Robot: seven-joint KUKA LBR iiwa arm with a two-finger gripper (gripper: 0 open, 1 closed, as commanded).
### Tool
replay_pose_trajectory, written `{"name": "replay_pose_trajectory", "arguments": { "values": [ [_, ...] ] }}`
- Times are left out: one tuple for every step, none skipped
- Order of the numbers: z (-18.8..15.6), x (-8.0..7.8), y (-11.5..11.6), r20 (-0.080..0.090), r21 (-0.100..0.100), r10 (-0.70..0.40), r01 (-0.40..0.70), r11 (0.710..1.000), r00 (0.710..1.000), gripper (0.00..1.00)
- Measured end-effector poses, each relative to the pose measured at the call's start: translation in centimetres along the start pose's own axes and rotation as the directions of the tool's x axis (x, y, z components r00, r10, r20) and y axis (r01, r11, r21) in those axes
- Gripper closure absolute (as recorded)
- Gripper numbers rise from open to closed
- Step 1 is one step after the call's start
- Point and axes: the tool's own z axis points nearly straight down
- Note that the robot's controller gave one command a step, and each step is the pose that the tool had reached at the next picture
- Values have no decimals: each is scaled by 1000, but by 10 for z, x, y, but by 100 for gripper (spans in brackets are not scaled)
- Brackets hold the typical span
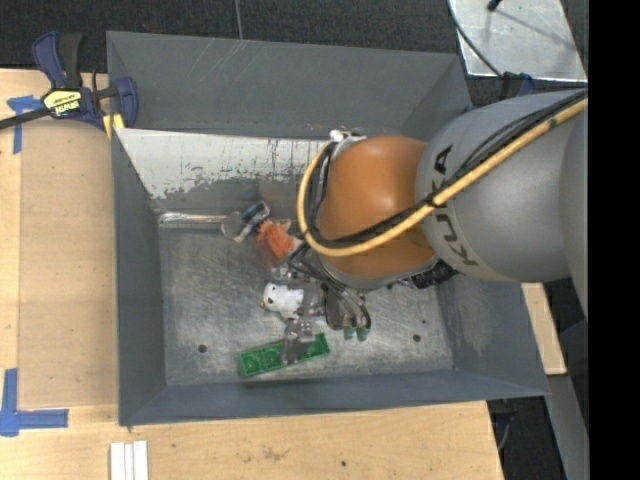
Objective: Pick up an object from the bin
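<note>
Toward the front wall of the bin: my claw [305, 330] sits low over the floor of the grey bin [138, 298], below the arm's orange cover [365, 203].
Claw state: I cannot tell how far open it is, as the wrist and its cables cover most of it. I see nothing that I could call held.
Nearest thing: a flat green board [283, 356], oblong, lying slantwise close to the front wall. The claw's tip is right at its right end, touching or just above; I cannot say which.
Next nearest: a small white lumpy piece [281, 296], just beside the claw on the side toward the left wall.
Further off: an orange piece [274, 236] close beside the wrist, and a clear tube [195, 220] near the back wall, well apart from the claw.
Step in hand: by my reading, the descent onto a pick, with the green board the likeliest target. No lift has begun.
Next move calls for: a firm close on the board's edge. It lies flat on the floor, so the claw may slide over it. Then a straight lift, keeping clear of the white piece.
</note>
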Motion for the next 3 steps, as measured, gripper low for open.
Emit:
{"name": "replay_pose_trajectory", "arguments": {
  "values": [
    [0,0,0,0,0,0,0,1000,1000,0],
    [55,1,-11,5,0,-134,134,991,991,0],
    [67,-2,-6,20,-8,-167,167,986,986,0]
  ]
}}
